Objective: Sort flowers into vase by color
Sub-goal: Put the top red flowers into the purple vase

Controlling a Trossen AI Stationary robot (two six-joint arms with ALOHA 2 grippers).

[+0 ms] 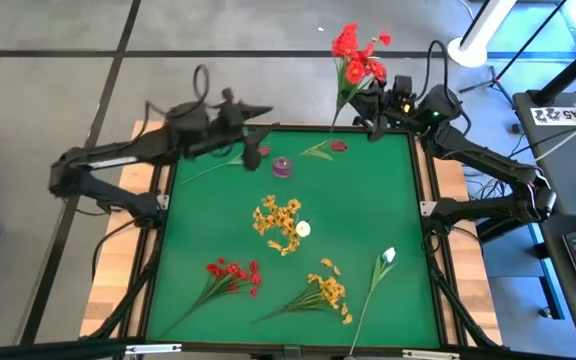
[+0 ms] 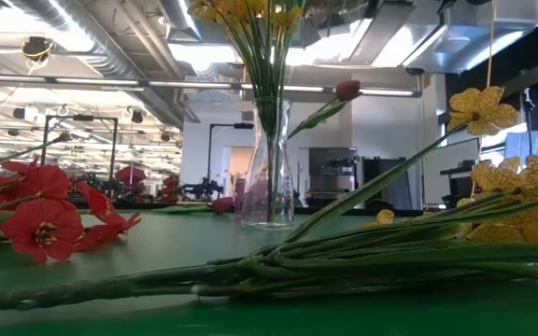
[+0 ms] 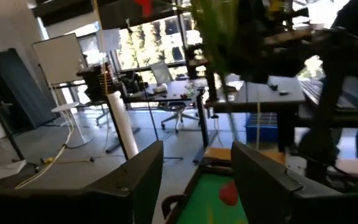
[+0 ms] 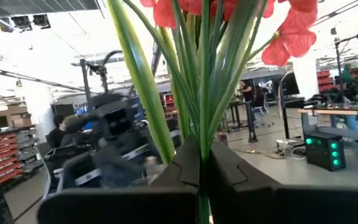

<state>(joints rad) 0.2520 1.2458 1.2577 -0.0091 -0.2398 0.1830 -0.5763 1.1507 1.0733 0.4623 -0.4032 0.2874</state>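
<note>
My right gripper is at the table's far edge, shut on a bunch of red flowers whose heads stand beyond that edge. My left gripper hovers open over the far-left part of the table; a dark maroon bud shows between its fingers below it. That bud lies on the green mat with its stem. A glass vase holds yellow flowers. More red flowers, yellow ones and a white tulip lie on the near half. My right gripper pinches the green stems of the red bunch between its two shut fingers. The stems rise straight out from between the fingertips, and the red heads stand above them. The bunch is lifted clear of the table.
A small purple object stands near the far middle of the mat, and a second maroon bud lies close to my right gripper. The mat's raised dark frame runs around it. Desks and equipment stand to the right of the table.
</note>
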